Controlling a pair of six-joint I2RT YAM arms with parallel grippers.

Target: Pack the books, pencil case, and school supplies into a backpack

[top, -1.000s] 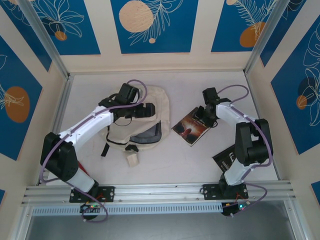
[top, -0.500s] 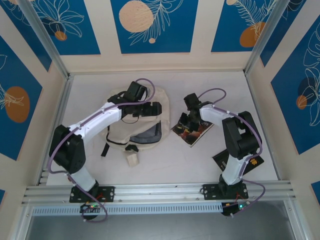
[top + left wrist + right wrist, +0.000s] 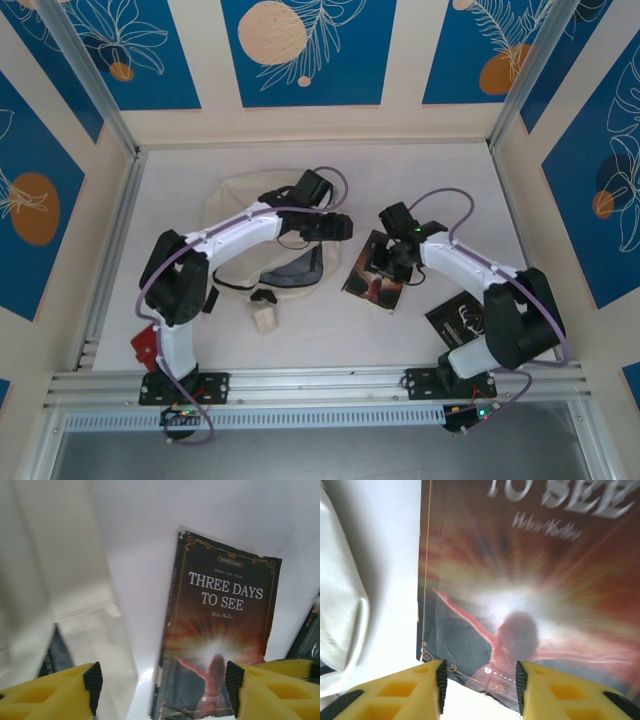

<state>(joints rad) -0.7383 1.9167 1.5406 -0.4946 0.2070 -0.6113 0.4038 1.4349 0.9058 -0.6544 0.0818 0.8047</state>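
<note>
A: Near edge first. What did you have by the bases?

B: You had a small red item [image 3: 143,343] against the L arm's base; couldn't tell what it was. On the R side the black book [image 3: 455,322] lay flat on the table [image 3: 340,345], emblem up, partly under your R arm's elbow.

A: And mid-table?

B: A little cream block [image 3: 265,319] sat just in front of the backpack [image 3: 235,195], w/ a black strap bit [image 3: 262,297] right behind it. The brown book [image 3: 368,288] ("Three Days to See", white lettering) lay flat and a bit tilted between backpack and black book, apart from both.

A: My grippers?

B: Your right gripper [image 3: 479,680] hung low over the brown book's bottom edge, jaws parted, nothing clamped. Whether the tips touched the cover, I couldn't tell. Your left gripper [image 3: 162,685] was at the backpack's R edge, pointing at that same book, jaws spread wide and empty. From its cam the book's spine ran near the cream fabric, w/ a strip of bare table between.

A: Backpack itself?

B: It lay flat, L of centre, beyond the block, w/ a dark grey panel on its near side and your L arm stretched across it. Both books lay outside it, on the table.
</note>
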